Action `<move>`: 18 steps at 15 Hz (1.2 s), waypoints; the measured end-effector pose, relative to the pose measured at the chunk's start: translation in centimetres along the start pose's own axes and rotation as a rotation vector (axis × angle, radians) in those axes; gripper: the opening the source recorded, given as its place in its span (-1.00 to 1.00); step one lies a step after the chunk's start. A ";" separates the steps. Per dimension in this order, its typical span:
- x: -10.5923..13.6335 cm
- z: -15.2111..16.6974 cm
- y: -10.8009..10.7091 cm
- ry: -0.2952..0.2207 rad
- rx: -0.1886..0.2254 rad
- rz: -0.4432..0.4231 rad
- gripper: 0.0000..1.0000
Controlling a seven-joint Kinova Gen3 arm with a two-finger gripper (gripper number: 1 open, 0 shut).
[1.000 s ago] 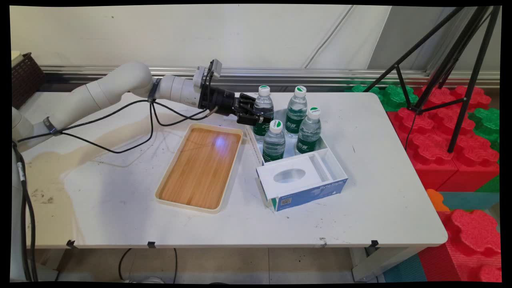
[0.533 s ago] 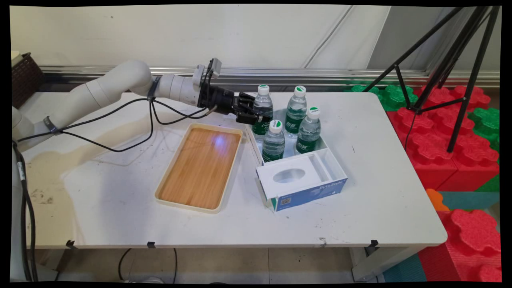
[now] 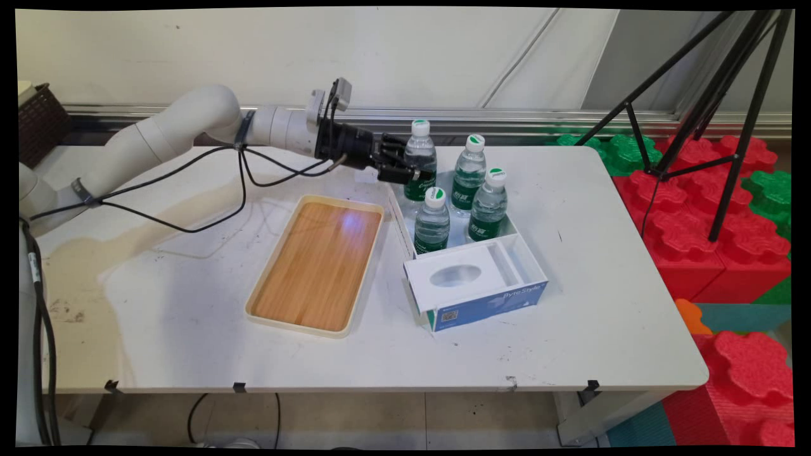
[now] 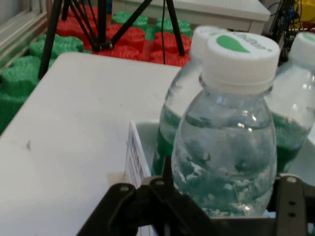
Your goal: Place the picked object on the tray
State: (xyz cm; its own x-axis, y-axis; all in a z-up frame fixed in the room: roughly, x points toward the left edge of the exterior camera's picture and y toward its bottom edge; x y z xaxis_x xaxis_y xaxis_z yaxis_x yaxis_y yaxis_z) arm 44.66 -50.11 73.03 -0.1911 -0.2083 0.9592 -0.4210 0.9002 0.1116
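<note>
The gripper (image 3: 415,172) was clamped on the rear-left water bottle (image 3: 419,159), its fingers closed round the green label. Compared with the views from 1 s and 0.5 s before, that bottle stood higher in the frame, its cap now well above the caps of its neighbours, and the arm had risen with it. I judge the bottle had been lifted partly out of the box (image 3: 472,269), though its base was hidden behind the front-left bottle (image 3: 433,220), so whether it had cleared the box wall could not be told. The box itself had shifted slightly toward the left of the frame.

3 other bottles remained standing in the box's open back half: the front-left one, 1 at rear right (image 3: 470,171) and 1 at front right (image 3: 489,204). In the hand view the held bottle (image 4: 231,147) filled the centre right, between the black linkage rising from the bottom edge.

Left of the box lay a wood-bottomed tray (image 3: 317,265) with a cream rim, bare. The white table (image 3: 602,291) was scuffed and stained toward the left. Behind it ran a pale wall; at right stood a black tripod (image 3: 716,95) over red and green foam blocks (image 3: 690,209).
</note>
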 end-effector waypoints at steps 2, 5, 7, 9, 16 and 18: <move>0.8 0.1 -0.1 0.012 0.000 0.004 -1.00; 1.9 0.3 -0.1 0.029 -0.002 0.008 -1.00; 2.7 0.3 -0.1 0.040 -0.003 0.010 -1.00; 3.7 0.1 -0.1 0.052 -0.004 0.013 -1.00; 6.0 -2.3 1.0 0.051 -0.020 0.016 -1.00; 6.3 -3.4 1.4 0.041 -0.026 0.015 -1.00</move>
State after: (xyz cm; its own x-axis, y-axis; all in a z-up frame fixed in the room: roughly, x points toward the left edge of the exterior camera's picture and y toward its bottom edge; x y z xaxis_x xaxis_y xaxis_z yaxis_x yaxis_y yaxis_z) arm 45.85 -48.87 80.08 -0.1601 -0.1792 0.9707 -0.3949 0.9129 0.1034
